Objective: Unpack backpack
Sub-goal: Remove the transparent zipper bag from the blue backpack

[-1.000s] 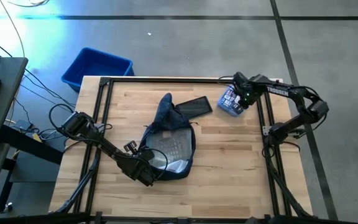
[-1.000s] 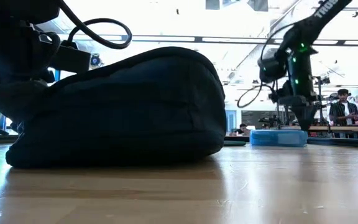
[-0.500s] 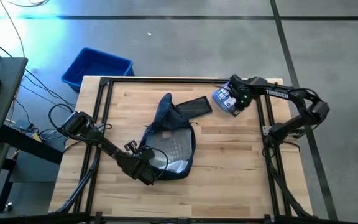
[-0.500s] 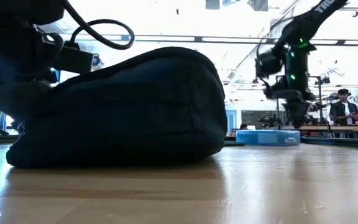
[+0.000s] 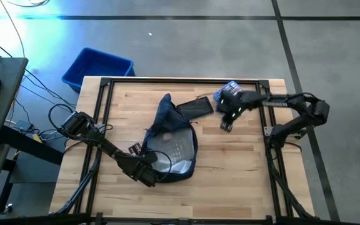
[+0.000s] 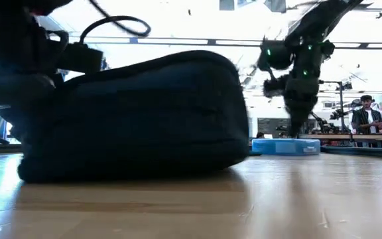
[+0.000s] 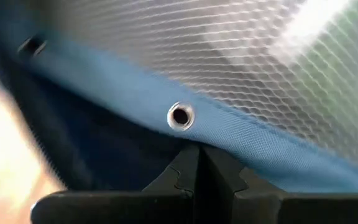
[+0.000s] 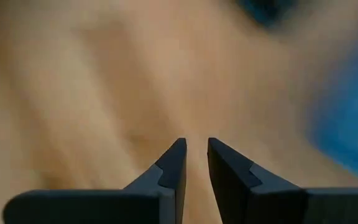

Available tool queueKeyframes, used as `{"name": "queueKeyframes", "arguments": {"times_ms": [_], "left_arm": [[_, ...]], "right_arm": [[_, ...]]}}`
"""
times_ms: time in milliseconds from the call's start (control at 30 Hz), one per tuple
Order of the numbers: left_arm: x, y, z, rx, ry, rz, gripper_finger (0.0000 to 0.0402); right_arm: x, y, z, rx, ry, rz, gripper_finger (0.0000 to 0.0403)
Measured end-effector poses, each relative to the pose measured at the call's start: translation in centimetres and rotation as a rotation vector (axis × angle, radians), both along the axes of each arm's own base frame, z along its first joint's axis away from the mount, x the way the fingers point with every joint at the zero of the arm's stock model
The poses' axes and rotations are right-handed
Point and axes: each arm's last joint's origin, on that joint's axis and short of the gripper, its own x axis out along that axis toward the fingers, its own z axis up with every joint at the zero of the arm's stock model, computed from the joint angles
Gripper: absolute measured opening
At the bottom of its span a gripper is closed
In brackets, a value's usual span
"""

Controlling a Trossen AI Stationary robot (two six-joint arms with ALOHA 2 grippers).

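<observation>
The backpack's (image 5: pixel 169 145) lower edge is pinched by the closed left gripper (image 5: pixel 150 178), while the right gripper (image 8: pixel 192 163), slightly parted and empty, is blurred.

We see the right gripper (image 5: pixel 226 124) has moved away from the blue packet (image 5: pixel 229 92) it nudged a second ago; the packet now lies behind the claw near the table's far edge. The claw has swung toward the backpack (image 5: pixel 170 140), which has shifted slightly in the low view.
</observation>
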Motion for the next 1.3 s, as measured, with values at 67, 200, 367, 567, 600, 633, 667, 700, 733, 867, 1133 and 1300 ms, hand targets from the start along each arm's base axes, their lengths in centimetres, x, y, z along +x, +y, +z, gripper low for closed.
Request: {"name": "queueKeyframes", "arguments": {"times_ms": [67,200,367,567,600,633,667,700,733,867,1133,1300], "left_arm": [[0.7,-0.5,-0.1,-0.042,-0.051,-0.062,0.0],[2.1,-1.5,0.1,-0.112,-0.161,-0.167,0.0],[2.9,-2.0,0.3,-0.141,-0.232,-0.233,0.0],[3.1,-1.7,0.3,-0.124,-0.234,-0.227,0.0002],[3.1,-1.6,0.3,-0.122,-0.232,-0.223,0.0004],[3.2,-1.5,0.3,-0.118,-0.233,-0.22,0.0007],[3.2,-1.3,0.3,-0.115,-0.235,-0.214,0.001],[3.3,-1.2,0.3,-0.113,-0.234,-0.211,0.0013],[3.4,-1.1,0.3,-0.113,-0.234,-0.207,0.0016],[3.3,-0.8,0.3,-0.11,-0.218,-0.211,0.0027],[3.4,-1.5,3.5,-0.117,-0.328,-0.227,0.003],[3.8,-2.9,4.4,-0.128,-0.422,-0.302,0.003]], "right_arm": [[2.2,2.9,0.2,0.001,-0.18,0.155,0.005],[5.0,9.2,1.6,-0.064,-0.475,0.448,0.005],[5.7,15.0,2.9,-0.224,-0.658,0.587,0.0053],[5.4,18.8,1.0,-0.266,-0.619,0.709,0.0094],[5.5,19.2,0.3,-0.267,-0.595,0.721,0.0105],[5.6,19.6,-0.5,-0.264,-0.572,0.735,0.0116],[5.8,19.9,-1.3,-0.261,-0.553,0.747,0.0127],[6.0,20.2,-2.0,-0.26,-0.534,0.757,0.0138],[6.3,20.6,-2.5,-0.263,-0.516,0.766,0.0149],[8.0,22.2,-4.0,-0.291,-0.474,0.851,0.0185],[11.2,25.2,-4.0,-0.509,-0.458,0.923,0.0218],[12.0,25.9,-4.7,-0.729,-0.408,0.856,0.0233]]}}
